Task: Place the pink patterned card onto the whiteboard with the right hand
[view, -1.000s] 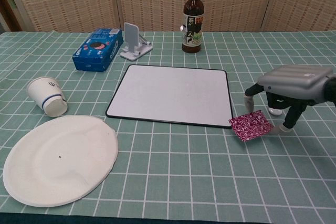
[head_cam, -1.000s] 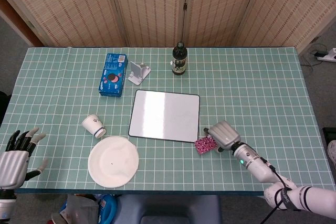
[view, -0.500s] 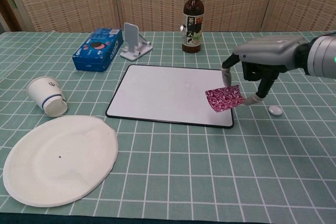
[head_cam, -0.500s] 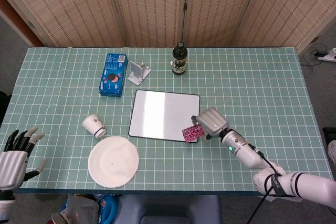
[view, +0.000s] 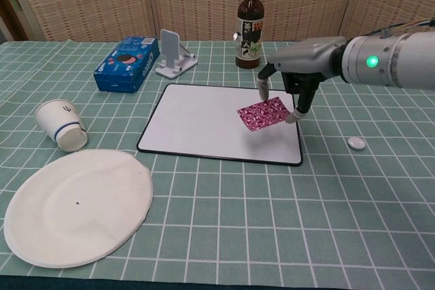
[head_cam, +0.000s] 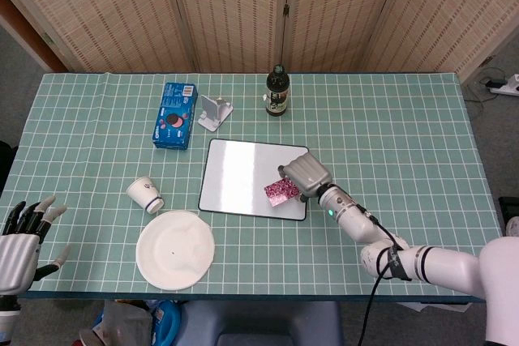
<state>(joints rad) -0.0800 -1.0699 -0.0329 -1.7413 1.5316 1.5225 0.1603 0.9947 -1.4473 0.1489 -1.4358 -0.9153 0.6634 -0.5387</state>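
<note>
One step left: the release; the carry to the whiteboard (view: 211, 121) looks done, judging by where things lie now.
Card: the pink patterned card (view: 264, 113) is above the whiteboard's right part, tilted, and seems to be just off the white surface; whether a corner touches cannot be told.
Right hand: the right hand (view: 293, 79) pinches the card between fingertips at its right and upper edges, palm down over the whiteboard's right side; in the head view the right hand (head_cam: 302, 174) covers the whiteboard's right edge with the card (head_cam: 280, 192) sticking out to its left.
Left hand: the left hand (head_cam: 23, 238) is well apart from the whiteboard, at the worktop's (head_cam: 389, 135) near left corner, holding nothing, fingers spread.
Done: the card is taken up and brought over the target.
Left to do: lower the card flat onto the whiteboard, let the fingers part, and lift the hand away.
Risk: a tilted card may slide toward the whiteboard's right rim when let go.
</note>
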